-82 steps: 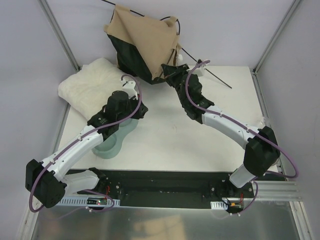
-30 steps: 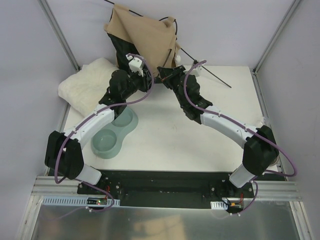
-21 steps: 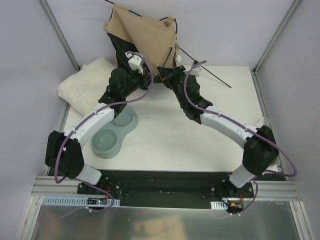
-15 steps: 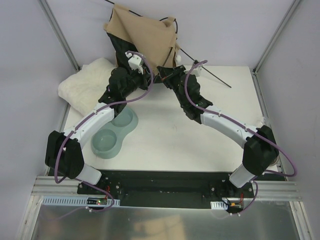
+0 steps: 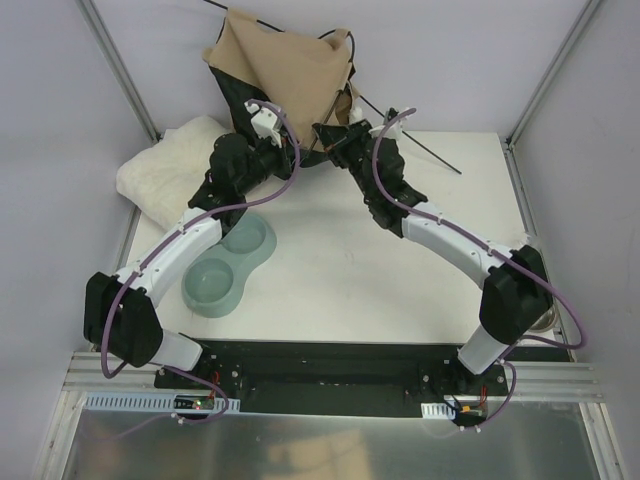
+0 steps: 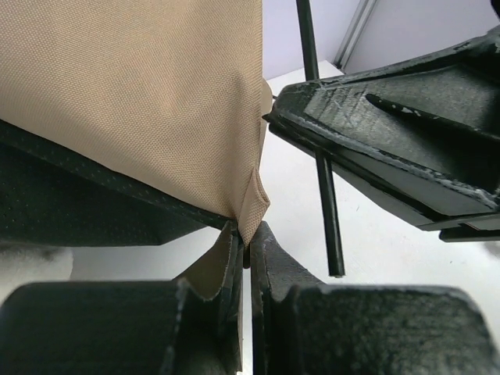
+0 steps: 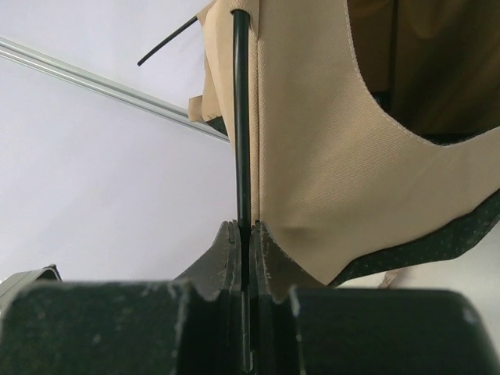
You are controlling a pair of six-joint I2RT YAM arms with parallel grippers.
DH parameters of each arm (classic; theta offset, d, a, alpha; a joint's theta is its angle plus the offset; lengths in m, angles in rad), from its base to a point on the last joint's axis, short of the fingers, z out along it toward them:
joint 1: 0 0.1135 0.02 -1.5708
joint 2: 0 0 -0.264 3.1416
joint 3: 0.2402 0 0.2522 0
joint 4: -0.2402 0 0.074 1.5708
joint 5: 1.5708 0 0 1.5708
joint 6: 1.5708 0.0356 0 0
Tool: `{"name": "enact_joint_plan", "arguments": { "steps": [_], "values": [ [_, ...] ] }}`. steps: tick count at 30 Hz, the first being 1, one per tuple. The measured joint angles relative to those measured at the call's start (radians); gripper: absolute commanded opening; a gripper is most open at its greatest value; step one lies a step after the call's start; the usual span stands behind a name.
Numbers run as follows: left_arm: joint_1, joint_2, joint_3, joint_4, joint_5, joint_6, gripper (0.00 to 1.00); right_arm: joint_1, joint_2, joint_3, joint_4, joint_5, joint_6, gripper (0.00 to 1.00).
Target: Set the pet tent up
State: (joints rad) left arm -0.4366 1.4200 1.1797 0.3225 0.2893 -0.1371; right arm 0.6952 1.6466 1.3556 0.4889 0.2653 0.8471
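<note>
My left gripper is clenched on a folded corner of the pet tent. The tan hem is pinched between the two fingers, and the black inner panel runs away to the left just above them. My right gripper is clamped on a thin black pole, which rises straight up out of the jaws along the edge of the tan fabric. From the left wrist I see the right gripper's dark body close by on the right, with a pole passing down through its fingertips and ending in the air, high above the table. In the overhead view both arms reach forward and converge at the tent's near bottom edge, almost touching each other. The tent sits at the far edge of the table, left of centre, as a crumpled tan heap against the back wall. A pole sticks out of it to the right, low over the tabletop. A white fluffy cushion lies to the left of the tent, under the left arm. Nearer to me, a pale green double bowl rests beside that arm.
</note>
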Motion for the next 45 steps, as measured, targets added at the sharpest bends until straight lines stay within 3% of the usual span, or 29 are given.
{"name": "enact_joint_plan", "arguments": {
  "steps": [11, 22, 45],
  "values": [
    [0.006, -0.008, -0.001, -0.024, -0.002, 0.000, 0.00, 0.000, 0.050, 0.032, 0.028, 0.003, 0.010, 0.00],
    [0.013, -0.032, -0.033, -0.016, -0.008, 0.005, 0.00, 0.000, 0.083, 0.076, 0.017, 0.006, 0.121, 0.00],
    [0.052, -0.035, -0.035, -0.031, -0.003, 0.013, 0.00, -0.001, 0.115, 0.182, -0.191, 0.033, 0.227, 0.00]
  ]
}}
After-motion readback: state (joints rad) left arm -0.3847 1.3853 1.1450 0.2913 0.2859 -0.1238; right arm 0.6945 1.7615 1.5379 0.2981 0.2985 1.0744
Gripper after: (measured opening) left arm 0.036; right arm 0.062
